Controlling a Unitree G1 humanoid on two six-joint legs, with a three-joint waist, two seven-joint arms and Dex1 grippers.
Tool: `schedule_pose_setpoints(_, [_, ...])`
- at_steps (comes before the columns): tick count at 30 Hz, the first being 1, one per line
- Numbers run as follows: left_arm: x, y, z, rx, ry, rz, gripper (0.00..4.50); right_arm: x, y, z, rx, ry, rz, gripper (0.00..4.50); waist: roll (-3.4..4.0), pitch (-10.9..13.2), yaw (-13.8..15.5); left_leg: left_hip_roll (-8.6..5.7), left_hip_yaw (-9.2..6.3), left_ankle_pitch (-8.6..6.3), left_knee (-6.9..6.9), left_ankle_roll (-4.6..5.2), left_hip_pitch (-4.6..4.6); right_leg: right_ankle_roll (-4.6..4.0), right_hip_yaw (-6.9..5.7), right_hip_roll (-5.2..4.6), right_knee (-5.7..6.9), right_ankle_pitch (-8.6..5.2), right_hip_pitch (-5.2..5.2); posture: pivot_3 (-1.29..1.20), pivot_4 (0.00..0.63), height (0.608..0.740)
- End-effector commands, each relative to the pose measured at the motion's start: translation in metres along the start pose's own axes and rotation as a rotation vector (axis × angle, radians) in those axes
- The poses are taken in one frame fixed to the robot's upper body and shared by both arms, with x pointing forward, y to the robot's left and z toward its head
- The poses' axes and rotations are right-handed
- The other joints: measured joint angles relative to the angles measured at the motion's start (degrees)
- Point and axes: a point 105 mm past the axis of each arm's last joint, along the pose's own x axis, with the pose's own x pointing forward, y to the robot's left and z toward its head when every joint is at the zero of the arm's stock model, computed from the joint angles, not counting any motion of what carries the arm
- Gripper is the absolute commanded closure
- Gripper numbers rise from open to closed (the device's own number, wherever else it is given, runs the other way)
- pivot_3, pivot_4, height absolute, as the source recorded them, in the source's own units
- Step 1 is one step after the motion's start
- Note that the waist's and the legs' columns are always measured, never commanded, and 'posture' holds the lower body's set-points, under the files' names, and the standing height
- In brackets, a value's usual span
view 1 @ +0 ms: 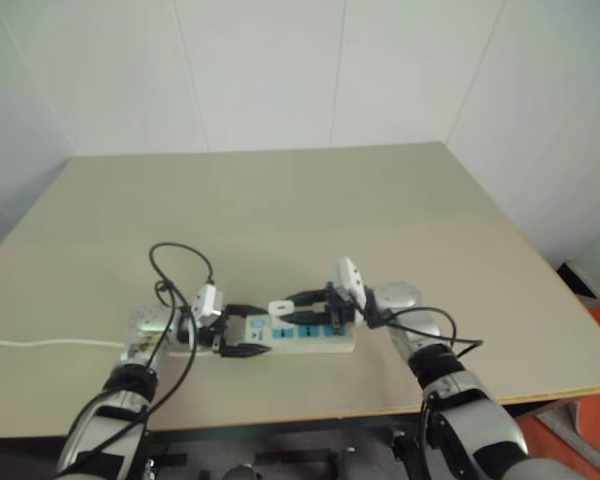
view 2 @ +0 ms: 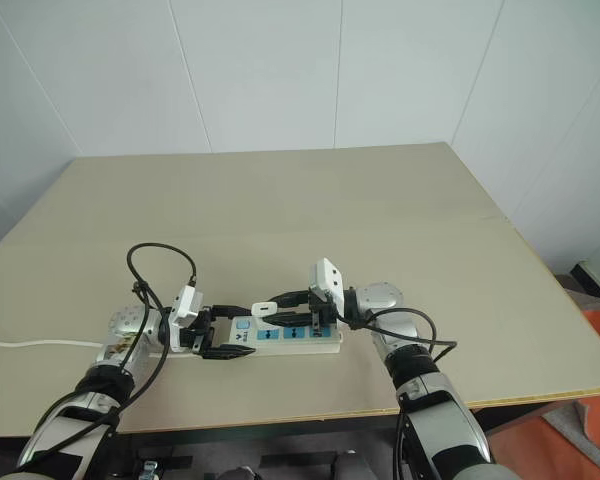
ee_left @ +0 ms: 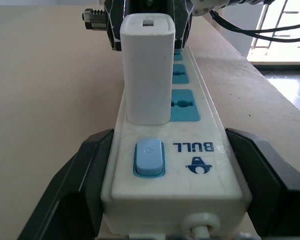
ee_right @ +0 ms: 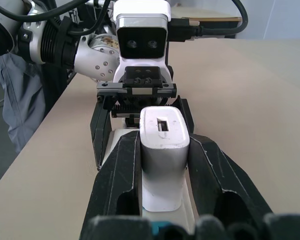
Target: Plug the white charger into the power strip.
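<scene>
Two grippers meet over the power strip (ee_left: pixel 190 150) on the tan surface (view 1: pixel 380 200): the left gripper (view 1: pixel 242 331) clamps its jaws on the strip's switch end, while the right gripper (ee_right: pixel 162 150) pinches the white charger (ee_left: pixel 147 70), which stands upright at the socket beside the switch.

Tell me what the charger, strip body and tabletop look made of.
White charger: smooth molded plastic with a satin sheen and rounded edges. Power strip: glossier white plastic with soft highlights, blue inserts around the sockets and printed lettering. Table: matte beige, probably laminate board; no grain shows, so that is uncertain.
</scene>
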Motion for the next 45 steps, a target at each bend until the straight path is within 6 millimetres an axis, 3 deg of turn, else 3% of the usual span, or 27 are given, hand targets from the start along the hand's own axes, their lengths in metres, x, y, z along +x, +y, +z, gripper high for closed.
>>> schedule_pose_setpoints(1, [0.001,-0.003,0.005,0.035,-0.009,-0.029,1.24,-0.004,0.008,-0.033,0.095,0.141,-0.012,3.40,-0.01,-0.02,-0.01,0.00,0.01,0.00,0.00,0.00,0.02,0.00,0.01,0.00,0.00,0.00,0.01,0.00,0.150,0.740])
schedule_pose_setpoints(12, [0.001,-0.003,0.005,0.036,-0.006,-0.030,1.24,-0.002,0.009,-0.034,0.067,0.120,-0.010,3.40,-0.02,-0.20,-0.03,0.01,0.03,0.00,-0.02,0.00,0.04,-0.01,0.04,0.02,-0.01,-0.01,0.01,0.00,0.150,0.740])
schedule_pose_setpoints(22, [0.002,-0.002,0.005,0.036,-0.005,-0.032,1.24,-0.008,0.014,-0.027,-0.042,0.077,0.013,0.16,-0.12,-0.27,0.17,0.02,0.03,0.00,-0.06,0.01,0.05,-0.01,0.03,0.02,-0.12,-0.01,0.07,0.00,0.150,0.740])
schedule_pose_setpoints(23, [0.002,-0.003,0.005,0.036,-0.004,-0.032,1.24,-0.010,0.015,-0.027,-0.044,0.078,0.015,0.05,-0.13,-0.27,0.18,0.02,0.03,-0.01,-0.06,0.01,0.05,-0.01,0.03,0.01,-0.12,-0.01,0.07,0.00,0.150,0.740])
schedule_pose_setpoints(29, [0.002,0.001,0.001,-0.056,0.033,-0.043,1.24,-0.013,0.016,-0.029,-0.047,0.088,0.015,0.05,-0.14,-0.28,0.21,0.02,0.03,-0.01,-0.06,0.01,0.05,-0.01,0.03,0.02,-0.13,-0.01,0.09,0.00,0.150,0.740])
schedule_pose_setpoints(30, [0.002,0.002,0.001,-0.067,0.036,-0.041,0.51,-0.014,0.016,-0.029,-0.046,0.090,0.016,0.00,-0.14,-0.28,0.21,0.02,0.03,-0.01,-0.06,0.01,0.05,-0.01,0.03,0.02,-0.14,-0.01,0.11,0.00,0.150,0.740])
schedule_pose_setpoints(32, [0.003,0.005,0.007,-0.055,0.007,-0.037,0.02,-0.015,0.016,-0.028,-0.048,0.088,0.012,0.00,-0.14,-0.28,0.22,0.01,0.03,0.00,-0.06,0.00,0.11,0.00,0.02,0.01,-0.17,-0.01,0.21,0.00,0.150,0.740])
schedule_pose_setpoints(37, [0.001,0.005,0.024,-0.028,-0.050,-0.044,0.02,-0.026,0.015,-0.014,-0.062,0.035,0.003,0.00,-0.15,-0.28,0.48,0.02,-0.01,-0.01,-0.06,0.01,0.16,0.01,-0.03,0.00,-0.25,-0.02,0.32,0.00,0.150,0.740])
schedule_pose_setpoints(41, [-0.013,0.007,0.052,0.042,-0.161,0.013,0.02,-0.054,0.011,0.016,-0.120,-0.054,-0.072,0.00,-0.14,-0.24,0.71,0.01,-0.01,-0.01,-0.06,0.01,0.11,0.02,-0.03,-0.03,-0.28,-0.03,0.30,0.00,0.150,0.740])
schedule_pose_setpoints(43, [-0.029,-0.001,0.065,0.026,-0.161,-0.011,0.02,-0.079,0.008,0.034,-0.146,-0.058,-0.115,0.00,-0.12,-0.19,0.63,0.02,-0.01,-0.01,-0.05,0.00,-0.02,0.01,-0.03,-0.04,-0.26,-0.02,0.16,0.00,0.150,0.740])
schedule_pose_setpoints(45, [-0.050,-0.013,0.065,0.027,-0.047,-0.028,0.02,-0.111,0.008,0.047,-0.193,0.014,-0.150,0.00,-0.06,0.01,0.19,0.03,0.00,-0.01,-0.05,0.00,-0.29,0.00,0.02,-0.03,-0.15,-0.01,-0.20,0.00,0.150,0.740])
